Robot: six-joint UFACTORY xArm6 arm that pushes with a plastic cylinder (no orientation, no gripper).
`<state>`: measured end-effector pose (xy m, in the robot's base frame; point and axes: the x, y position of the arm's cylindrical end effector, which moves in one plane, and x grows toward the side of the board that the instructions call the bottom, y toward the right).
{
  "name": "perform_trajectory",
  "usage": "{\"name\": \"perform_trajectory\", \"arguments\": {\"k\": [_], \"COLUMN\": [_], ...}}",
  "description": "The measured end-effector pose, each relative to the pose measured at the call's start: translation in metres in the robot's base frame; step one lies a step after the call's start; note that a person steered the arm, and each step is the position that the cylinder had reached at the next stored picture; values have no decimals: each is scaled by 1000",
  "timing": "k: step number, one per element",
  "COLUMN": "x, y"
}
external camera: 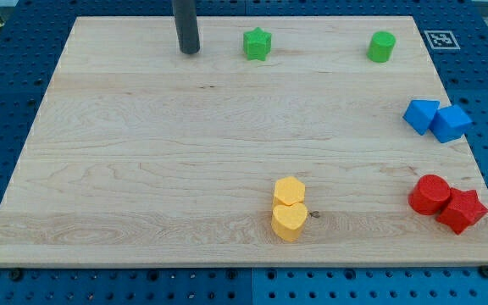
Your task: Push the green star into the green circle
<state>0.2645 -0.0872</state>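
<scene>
Tip [190, 51] left of green star [257, 44], apart | green circle [381, 47] farther right | hand: none, touching nothing

Along the board's [142, 169] top edge, my tip [190, 52] is set left of centre, the green star [257, 44] is placed just to its right but apart from it, and the green circle [381, 47] is found well further right, near the top right corner. By the right edge, at mid-height, two blue blocks [435, 119] are seen touching side by side; below them, at the bottom right corner, the red circle [429, 194] is pressed against the red star [462, 211] on its right. Near the bottom edge, slightly right of centre, the yellow hexagon [289, 191] is stacked in the view directly above the yellow heart [289, 221], the two touching.
</scene>
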Motion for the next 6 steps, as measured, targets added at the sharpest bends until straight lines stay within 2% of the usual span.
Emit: {"name": "perform_trajectory", "arguments": {"k": [2,3,6], "x": [20,20,20], "y": [199,246,214]}}
